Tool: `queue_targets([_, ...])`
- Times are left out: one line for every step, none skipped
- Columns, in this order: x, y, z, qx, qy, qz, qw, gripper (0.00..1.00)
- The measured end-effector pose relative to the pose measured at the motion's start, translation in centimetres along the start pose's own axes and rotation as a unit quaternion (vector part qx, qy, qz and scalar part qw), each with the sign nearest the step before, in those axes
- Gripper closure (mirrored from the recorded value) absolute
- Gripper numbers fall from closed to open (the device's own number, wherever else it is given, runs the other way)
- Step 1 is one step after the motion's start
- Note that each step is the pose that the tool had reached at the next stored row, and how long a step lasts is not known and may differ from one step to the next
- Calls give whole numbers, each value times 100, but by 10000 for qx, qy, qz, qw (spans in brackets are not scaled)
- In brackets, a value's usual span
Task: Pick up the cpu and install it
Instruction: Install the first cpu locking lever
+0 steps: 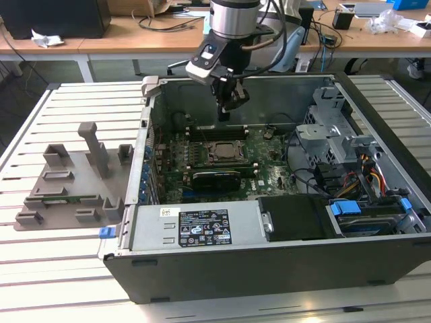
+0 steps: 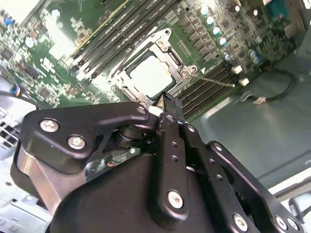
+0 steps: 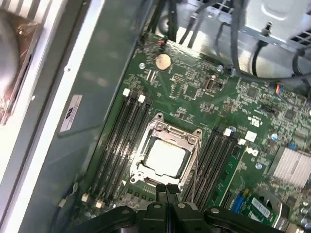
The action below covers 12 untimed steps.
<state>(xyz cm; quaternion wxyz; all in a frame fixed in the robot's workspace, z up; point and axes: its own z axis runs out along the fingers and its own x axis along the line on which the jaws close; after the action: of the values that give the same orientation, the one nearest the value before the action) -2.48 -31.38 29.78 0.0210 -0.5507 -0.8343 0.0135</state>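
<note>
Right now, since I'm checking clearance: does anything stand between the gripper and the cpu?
Nothing visible does. The cpu lies uncovered inside the socket frame, and the gripper hangs above it with only open air between them.

The silvery cpu (image 3: 165, 159) lies flat, seemingly seated, in the socket (image 3: 171, 130).

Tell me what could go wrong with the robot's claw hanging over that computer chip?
1. The gripper hangs over the chip in its socket; dropping too low could knock or scratch it.
2. Long memory slots sit close on both sides of the socket, so a sideways slip might hit them.
3. Loose cables lie inside the case and could snag the arm.
</note>
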Motion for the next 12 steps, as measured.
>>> queue_targets([0,0,0,2,-4,-90,10000,89])
queue_targets([0,0,0,5,-12,-253,9997,89])
queue_targets([0,0,0,8,-19,-409,9992,89])
queue_targets([0,0,0,10,-24,-524,9986,89])
queue_targets([0,0,0,12,-28,-605,9982,89])
queue_targets([0,0,0,14,-32,-699,9975,89])
queue_targets([0,0,0,16,-36,-785,9969,89])
queue_targets([0,0,0,19,-44,-961,9954,89])
queue_targets([0,0,0,21,-48,-1036,9946,89])
queue_targets([0,0,0,22,-51,-1113,9938,89])
queue_targets([0,0,0,25,-58,-1251,9921,89])
queue_targets([0,0,0,27,-62,-1356,9907,89])
